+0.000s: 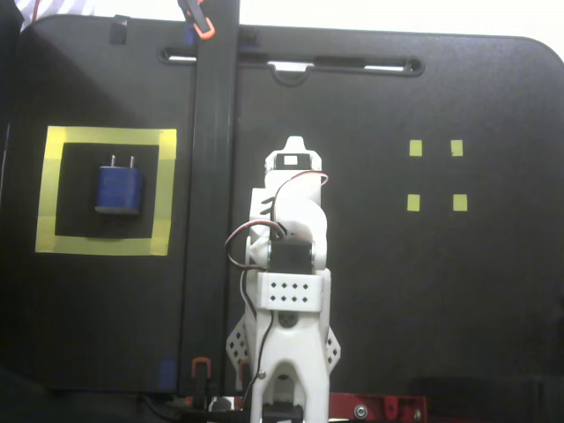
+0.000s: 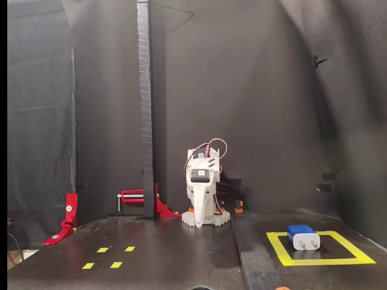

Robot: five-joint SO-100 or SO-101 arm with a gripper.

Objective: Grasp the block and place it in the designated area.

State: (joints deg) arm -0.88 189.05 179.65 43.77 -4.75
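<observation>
The small dark-blue plastic block (image 1: 119, 189) looks smooth and slightly glossy, with shiny metal prongs. The yellow tape square (image 1: 106, 140) is matt. The white plastic arm (image 1: 291, 264) looks smooth; the black tabletop (image 1: 423, 291) matt.

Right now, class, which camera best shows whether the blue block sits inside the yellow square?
The top-down fixed view: the block lies wholly within the yellow square. The low front fixed view shows it foreshortened, prong end forward.
</observation>
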